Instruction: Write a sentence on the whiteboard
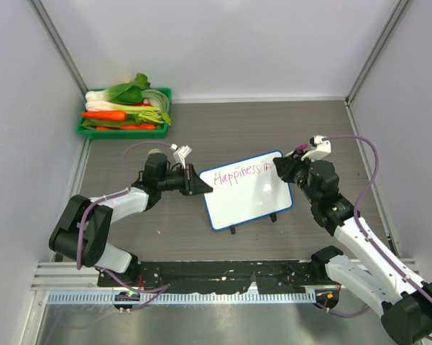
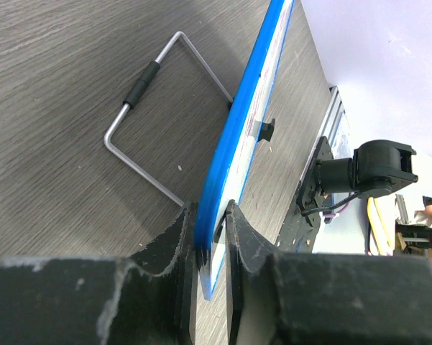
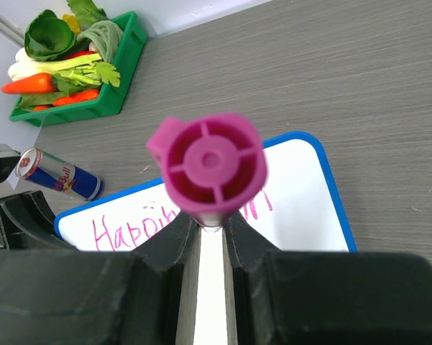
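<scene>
The whiteboard [image 1: 248, 198] stands tilted on the table's middle, blue-rimmed, on small black feet. The sentence [image 1: 239, 174] is one pink line reading "Happiness" plus a few more strokes at its top edge; no second line shows. My left gripper [image 1: 201, 184] is shut on the board's left edge; in the left wrist view its jaws [image 2: 210, 237] pinch the blue rim [image 2: 251, 115]. My right gripper [image 1: 286, 169] is at the board's top right corner, shut on a white marker [image 3: 212, 280] with a pink cap [image 3: 211, 165] on its rear end. The marker's tip is hidden. The writing [image 3: 122, 231] and board [image 3: 305, 208] lie below it.
A green tray [image 1: 162, 115] of vegetables sits at the far left corner. A Red Bull can [image 3: 57, 175] lies beside the left gripper. A bent wire stand [image 2: 147, 79] lies on the table behind the board. Grey walls enclose the table; a black rail runs along the near edge.
</scene>
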